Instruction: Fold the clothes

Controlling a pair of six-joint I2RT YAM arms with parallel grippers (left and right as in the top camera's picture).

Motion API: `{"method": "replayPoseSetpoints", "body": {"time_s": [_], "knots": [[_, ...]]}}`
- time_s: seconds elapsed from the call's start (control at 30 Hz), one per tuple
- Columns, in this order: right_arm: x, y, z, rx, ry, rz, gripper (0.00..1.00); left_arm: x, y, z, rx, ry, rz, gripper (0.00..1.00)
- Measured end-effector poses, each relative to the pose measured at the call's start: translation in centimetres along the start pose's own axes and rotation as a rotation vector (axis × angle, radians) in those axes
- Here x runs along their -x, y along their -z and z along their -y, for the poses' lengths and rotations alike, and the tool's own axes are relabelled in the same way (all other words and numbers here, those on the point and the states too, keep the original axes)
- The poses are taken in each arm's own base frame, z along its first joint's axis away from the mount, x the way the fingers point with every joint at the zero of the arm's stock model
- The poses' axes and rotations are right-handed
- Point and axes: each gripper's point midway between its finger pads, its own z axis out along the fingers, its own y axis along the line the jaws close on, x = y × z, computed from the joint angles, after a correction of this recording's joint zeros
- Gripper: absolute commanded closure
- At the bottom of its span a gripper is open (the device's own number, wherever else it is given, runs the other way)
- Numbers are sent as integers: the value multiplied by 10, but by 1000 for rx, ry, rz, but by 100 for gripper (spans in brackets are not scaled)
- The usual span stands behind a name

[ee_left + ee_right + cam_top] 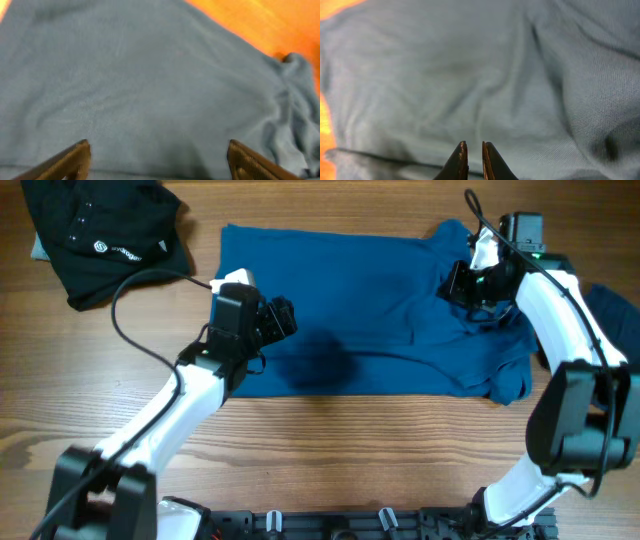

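Hovering over the blue T-shirt [370, 290] spread on the wooden table [350, 440], the left gripper [288, 318] has its jaws wide apart with nothing between them. Its wrist view catches only the two fingertips [75, 160]; the rest of the tool is cut off below the frame. Smooth cloth runs ahead of them to a bunched, blurry edge off to the tool's right. Over to the right gripper [457, 285]: it hovers above the rumpled end of the shirt, fingers [457, 162] drawn in to a thin slit. Whether a fold is nipped in there, I can't tell, because the tips sit at the very bottom of its view. Behind that arm a darker blue garment [612, 315] peeks out, mostly hidden by the arm and the frame edge. Well beyond the left tool, a black garment [100, 230] runs off the top.
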Motion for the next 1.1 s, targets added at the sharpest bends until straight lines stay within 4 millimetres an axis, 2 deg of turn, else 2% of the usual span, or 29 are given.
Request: {"method": "replayPoseSetpoints", "body": {"time_s": [0.03, 0.1, 0.2, 0.33, 0.4, 0.47, 0.63, 0.87, 0.9, 0.93, 1.0, 1.03, 1.1], "knots": [[-2, -6, 5, -16, -16, -14, 91, -3, -6, -2, 7, 5, -8, 39], [-5, -16, 15, -51, -34, -33, 91, -7, -20, -6, 14, 4, -15, 43], [-8, -22, 29, -114, -50, -46, 89, -13, -39, -12, 20, -4, -22, 43], [-8, -20, 49, -225, -58, -36, 87, -22, -58, -25, 45, 4, -44, 42], [-9, -17, 59, -288, -59, -33, 85, -26, -67, -42, 82, 23, -62, 41], [-8, -15, 65, -317, -61, -28, 84, -26, -71, -54, 105, 39, -67, 40], [-7, -13, 71, -358, -59, -20, 83, -13, -72, -70, 122, 76, -40, 39], [-7, -11, 86, -408, -74, -21, 85, -8, -72, -76, 131, 89, -31, 40], [-8, -13, 91, -416, -83, -30, 87, -8, -72, -76, 131, 89, -31, 43], [-12, -17, 98, -426, -96, -47, 88, -8, -72, -76, 131, 89, -30, 53], [-17, -23, 111, -440, -119, -74, 89, -7, -72, -77, 134, 92, -30, 85], [-18, -25, 114, -444, -127, -81, 89, -7, -72, -78, 138, 95, -29, 96], [-20, -27, 121, -448, -142, -91, 89, -10, -74, -83, 152, 94, -38, 96]]}}
